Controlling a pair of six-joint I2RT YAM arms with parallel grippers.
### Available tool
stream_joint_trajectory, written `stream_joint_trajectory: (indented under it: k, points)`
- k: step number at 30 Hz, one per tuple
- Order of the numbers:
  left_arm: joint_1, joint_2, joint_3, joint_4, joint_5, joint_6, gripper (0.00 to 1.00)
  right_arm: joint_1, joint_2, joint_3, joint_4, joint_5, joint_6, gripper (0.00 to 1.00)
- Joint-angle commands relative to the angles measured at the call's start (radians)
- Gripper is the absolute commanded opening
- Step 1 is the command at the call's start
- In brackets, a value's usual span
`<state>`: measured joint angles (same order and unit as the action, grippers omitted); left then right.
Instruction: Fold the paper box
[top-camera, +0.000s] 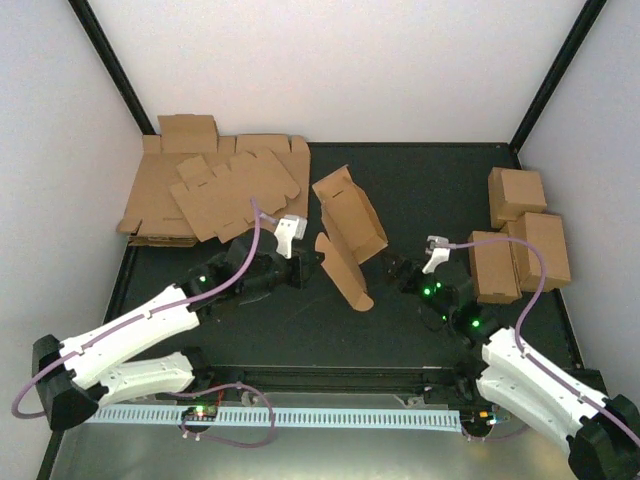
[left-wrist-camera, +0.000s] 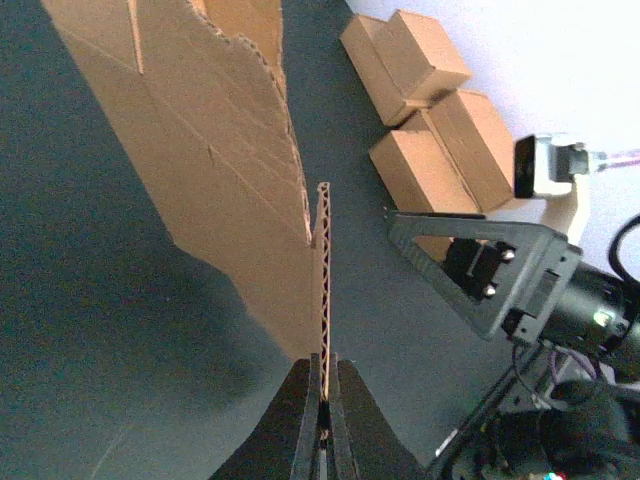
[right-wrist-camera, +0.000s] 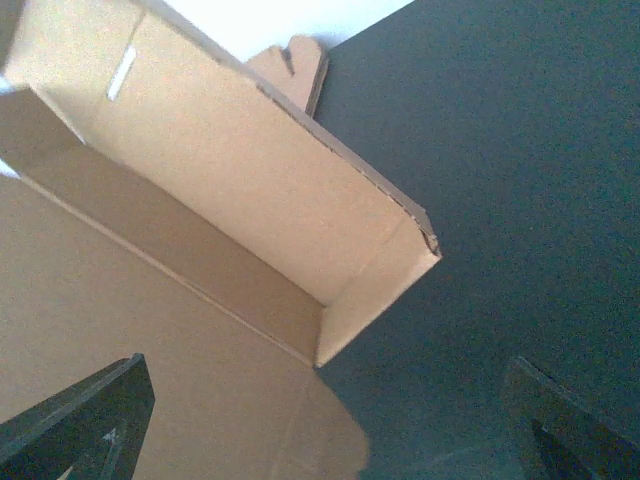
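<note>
The paper box stands half-formed in the middle of the dark table, with its walls raised and a long rounded flap hanging toward the front. My left gripper is shut on that flap's edge. In the left wrist view the corrugated edge runs straight up out of the closed fingers. My right gripper stands open just right of the box and holds nothing. In the right wrist view the box's inner corner and the flap lie between the wide-spread fingers.
A thick heap of flat cardboard blanks lies at the back left. Several finished brown boxes stand at the right edge, also seen in the left wrist view. A white slotted rail runs along the near edge.
</note>
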<state>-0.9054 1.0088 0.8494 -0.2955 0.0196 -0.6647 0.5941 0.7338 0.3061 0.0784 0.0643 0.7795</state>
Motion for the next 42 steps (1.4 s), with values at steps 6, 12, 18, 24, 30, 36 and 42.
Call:
stream_joint_trajectory:
  k: [6, 12, 18, 24, 30, 36, 42]
  points:
    - [0.040, -0.070, 0.164, -0.304, 0.166, 0.163, 0.02, 0.001, -0.034, 0.072, -0.133, -0.132, -0.286, 0.99]
    - [0.073, -0.078, 0.197, -0.365, 0.332, 0.164, 0.02, 0.001, 0.067, 0.219, -0.318, -0.034, -0.363, 0.99]
    - [0.101, -0.039, 0.251, -0.521, 0.367, 0.231, 0.02, 0.001, 0.117, 0.254, -0.306, -0.080, -0.394, 0.99]
    - [0.152, 0.047, 0.340, -0.701, 0.448, 0.333, 0.02, 0.002, 0.164, 0.283, -0.306, -0.143, -0.409, 0.99]
    - [0.156, 0.081, 0.373, -0.719, 0.460, 0.412, 0.02, 0.001, 0.167, 0.272, -0.276, -0.163, -0.416, 0.99]
    - [0.155, 0.030, 0.323, -0.616, 0.454, 0.454, 0.02, 0.001, 0.148, 0.281, -0.282, -0.153, -0.426, 0.99]
    - [0.154, -0.015, 0.255, -0.504, 0.448, 0.476, 0.02, 0.001, 0.086, 0.277, -0.274, -0.099, -0.430, 0.99]
